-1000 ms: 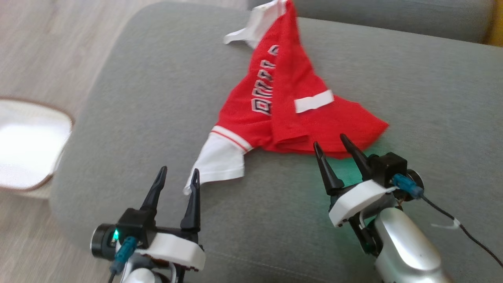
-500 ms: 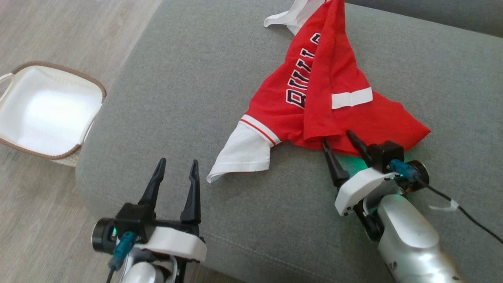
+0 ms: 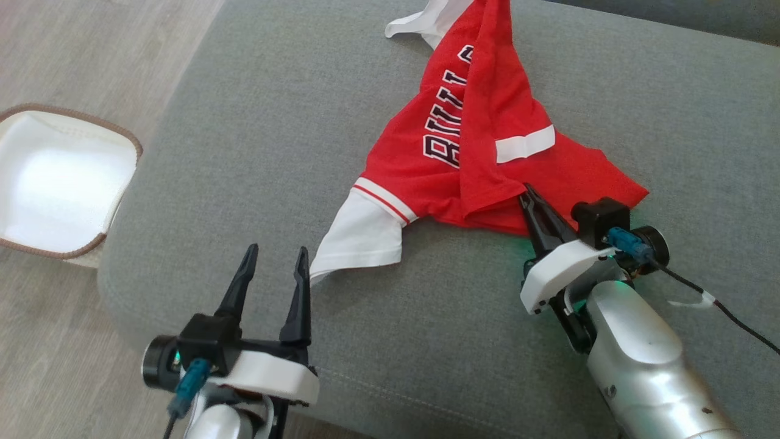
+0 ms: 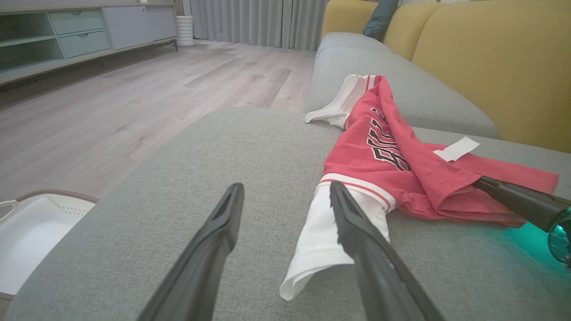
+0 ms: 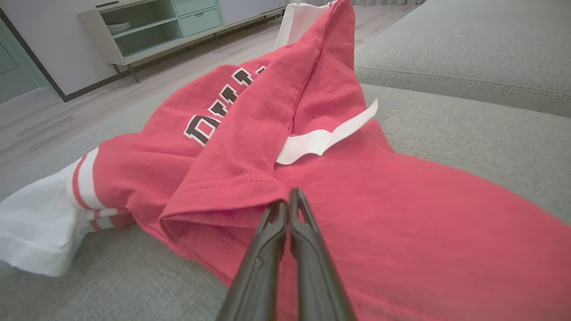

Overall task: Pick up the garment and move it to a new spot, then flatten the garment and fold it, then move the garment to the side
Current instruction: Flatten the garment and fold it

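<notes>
Item: one garment, a red shirt with black-and-white lettering and white sleeves. It lies crumpled in a rough triangle at the upper middle of the head view, on a grey sofa cushion. We note one red layer folded over another down the middle, a white label strip on the right half, and one white sleeve trailing toward the lower left. Right gripper: fingers pressed together at centre right, tips at the near hem of the folded-over layer. We judge that it nips that hem, though we cannot tell how much cloth is caught. Left gripper: fingers spread wide and holding nothing at the lower left, its right finger just beside the sleeve's end. Surroundings: a white basket with a brown rim on the wooden floor at the left edge, and a yellow backrest at the upper right of the left wrist view. Hazards, in our judgement: the pinch sits at the very edge and may hold only one layer, so a lift could let the hem slip free. A lift could also pull the shirt into a tighter bunch. Raised by one corner alone, the far sleeve would drag across the cushion, and the near sleeve could slide toward the cushion's front and the floor.
</notes>
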